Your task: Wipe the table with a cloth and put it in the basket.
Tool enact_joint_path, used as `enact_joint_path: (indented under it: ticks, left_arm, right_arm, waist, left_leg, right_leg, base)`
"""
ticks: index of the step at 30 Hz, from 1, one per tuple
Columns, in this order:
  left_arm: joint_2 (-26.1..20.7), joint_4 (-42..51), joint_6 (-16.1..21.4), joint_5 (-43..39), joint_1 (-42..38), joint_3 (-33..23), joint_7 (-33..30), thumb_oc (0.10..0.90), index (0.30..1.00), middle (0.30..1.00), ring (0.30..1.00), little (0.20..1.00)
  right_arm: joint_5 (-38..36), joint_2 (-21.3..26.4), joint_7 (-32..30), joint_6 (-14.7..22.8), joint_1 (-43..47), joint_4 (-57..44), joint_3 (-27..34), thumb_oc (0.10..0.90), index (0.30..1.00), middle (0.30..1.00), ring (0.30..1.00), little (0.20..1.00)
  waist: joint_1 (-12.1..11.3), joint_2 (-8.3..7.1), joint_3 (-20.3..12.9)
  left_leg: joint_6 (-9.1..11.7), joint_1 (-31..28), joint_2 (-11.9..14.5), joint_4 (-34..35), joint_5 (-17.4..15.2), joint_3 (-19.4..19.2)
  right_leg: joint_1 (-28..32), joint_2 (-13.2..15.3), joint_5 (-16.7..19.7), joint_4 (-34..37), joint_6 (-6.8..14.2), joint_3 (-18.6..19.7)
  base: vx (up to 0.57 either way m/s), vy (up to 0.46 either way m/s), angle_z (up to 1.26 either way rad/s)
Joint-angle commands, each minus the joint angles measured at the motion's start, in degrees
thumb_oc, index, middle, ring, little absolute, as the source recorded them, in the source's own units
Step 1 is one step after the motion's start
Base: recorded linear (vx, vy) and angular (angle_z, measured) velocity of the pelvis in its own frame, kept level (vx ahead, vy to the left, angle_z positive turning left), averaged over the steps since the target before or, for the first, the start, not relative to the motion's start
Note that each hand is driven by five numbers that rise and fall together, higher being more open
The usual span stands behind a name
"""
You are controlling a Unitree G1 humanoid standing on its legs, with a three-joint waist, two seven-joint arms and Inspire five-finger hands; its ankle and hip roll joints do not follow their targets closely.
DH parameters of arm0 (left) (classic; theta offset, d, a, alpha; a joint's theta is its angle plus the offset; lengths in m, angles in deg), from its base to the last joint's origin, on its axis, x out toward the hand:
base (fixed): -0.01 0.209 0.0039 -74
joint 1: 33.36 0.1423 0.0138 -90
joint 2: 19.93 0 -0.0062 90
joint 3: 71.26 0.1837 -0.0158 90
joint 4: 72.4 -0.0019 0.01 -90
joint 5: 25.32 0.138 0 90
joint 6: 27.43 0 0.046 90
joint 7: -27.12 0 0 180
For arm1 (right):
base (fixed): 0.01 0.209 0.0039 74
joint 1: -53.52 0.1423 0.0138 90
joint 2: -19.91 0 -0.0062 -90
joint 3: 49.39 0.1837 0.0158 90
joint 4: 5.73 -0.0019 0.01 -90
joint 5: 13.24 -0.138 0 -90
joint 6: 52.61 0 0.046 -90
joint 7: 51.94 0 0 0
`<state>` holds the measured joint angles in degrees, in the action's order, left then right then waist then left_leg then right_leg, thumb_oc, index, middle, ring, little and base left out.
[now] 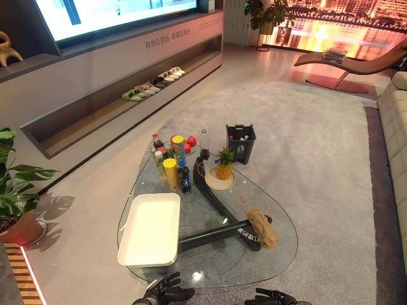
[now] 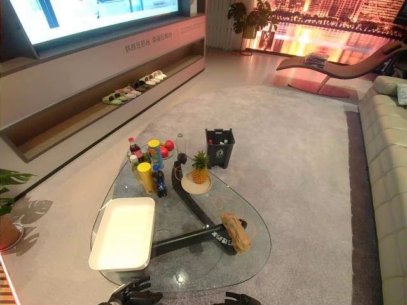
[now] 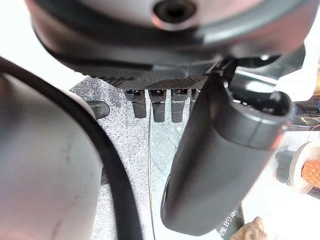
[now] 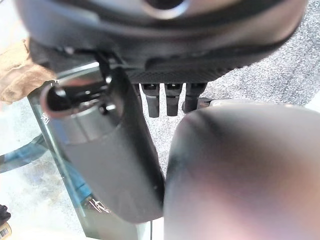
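A crumpled brown cloth (image 1: 262, 227) lies on the right part of the glass table (image 1: 210, 267), over its dark base. A white rectangular basket (image 1: 151, 229), with nothing in it, stands on the table's left part. My left hand (image 1: 166, 293) and right hand (image 1: 273, 297) hang just short of the table's near edge, both with relaxed fingers and holding nothing. The cloth (image 3: 250, 230) shows past the thumb in the left wrist view, and the cloth (image 4: 20, 75) also appears in the right wrist view, well away from both hands.
At the table's far end stand several bottles and cans (image 1: 173, 166), red apples (image 1: 189, 143) and a pineapple (image 1: 223, 166) on a plate. A dark bin (image 1: 240, 143) sits on the carpet beyond. A potted plant (image 1: 16, 203) is at the left, a sofa (image 1: 394, 127) at the right.
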<state>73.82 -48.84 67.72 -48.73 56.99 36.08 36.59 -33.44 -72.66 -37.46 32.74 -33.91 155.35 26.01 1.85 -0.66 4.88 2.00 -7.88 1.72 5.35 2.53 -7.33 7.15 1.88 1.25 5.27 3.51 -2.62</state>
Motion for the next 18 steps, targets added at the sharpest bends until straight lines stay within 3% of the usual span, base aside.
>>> enact_joint_path:
  ticks: [1,18]
  left_arm:
    - [1.4,-3.3,0.4,0.8,-5.4,0.9,0.4,0.800,0.900,0.900,0.900,0.900]
    - [1.7,-3.6,0.7,0.3,-5.3,1.1,0.5,0.800,0.900,0.900,0.900,0.900]
  right_arm:
    - [0.7,-0.6,2.6,-1.3,2.6,2.9,-2.0,0.800,0.900,0.900,0.900,0.900]
    - [0.2,-0.6,2.6,-1.1,2.6,3.2,-2.0,0.800,0.900,0.900,0.900,0.900]
  waist:
    - [0.0,-0.03,2.1]
    - [0.0,-0.07,2.2]
  left_leg:
    - [-1.2,-2.0,-2.4,-0.4,-6.3,1.2]
    - [-1.2,-1.8,-2.1,-0.4,-6.3,0.8]
  right_leg:
    - [1.7,0.7,-2.1,-0.3,2.3,-3.1]
    - [1.5,0.5,-2.0,-0.3,2.2,-3.1]
  base:
    - [0.00,0.000,0.00]
    - [0.00,0.000,0.00]
